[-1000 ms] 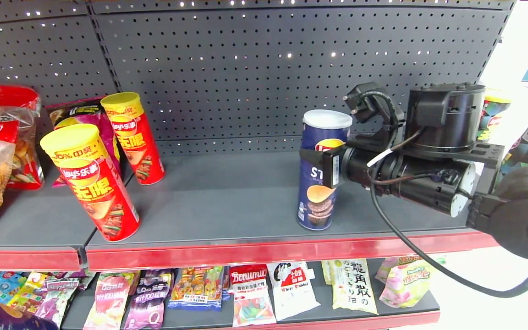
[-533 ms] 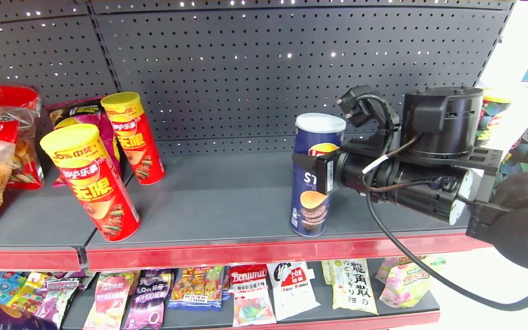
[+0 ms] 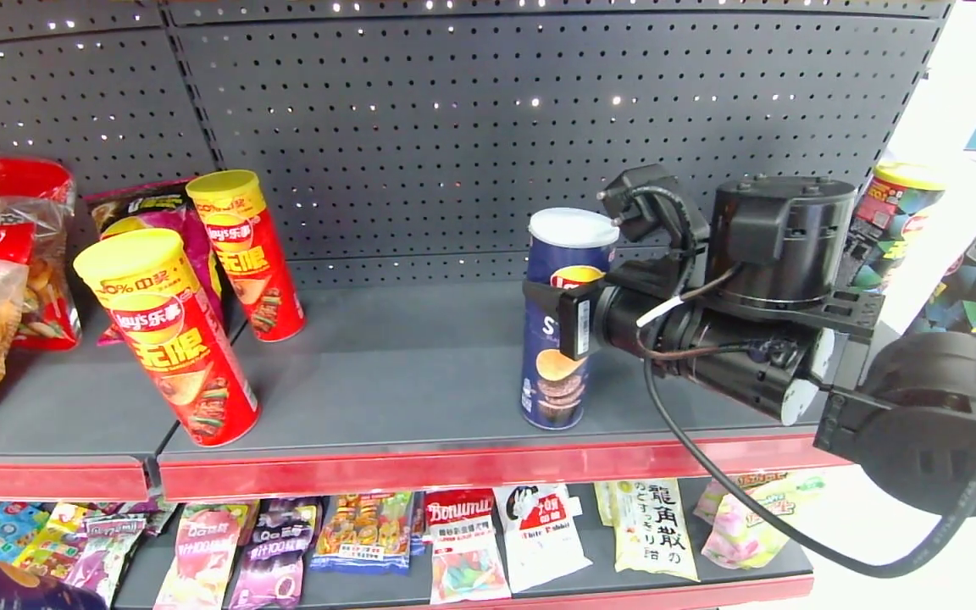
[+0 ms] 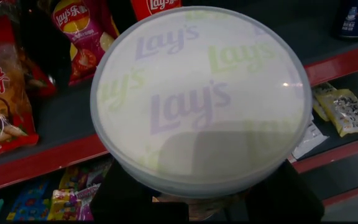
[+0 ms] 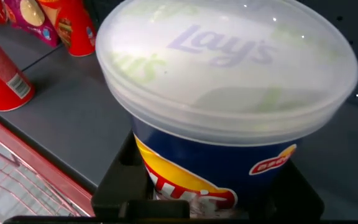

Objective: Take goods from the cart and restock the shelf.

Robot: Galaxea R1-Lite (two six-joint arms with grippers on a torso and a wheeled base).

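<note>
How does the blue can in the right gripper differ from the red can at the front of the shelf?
The blue can has a dark blue body; the red can is red. The blue can's lid is white, the red can's yellow. The right gripper clamps the blue can, while the red can stands free, farther left. Both are tall round cans with lids.

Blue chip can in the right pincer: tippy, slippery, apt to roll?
Blue chip can is tall on a narrow base, so likely tippy if pushed high. Round body would probably roll if it falls. Right pincer clamps its glossy wall mid-height; may slip.
</note>
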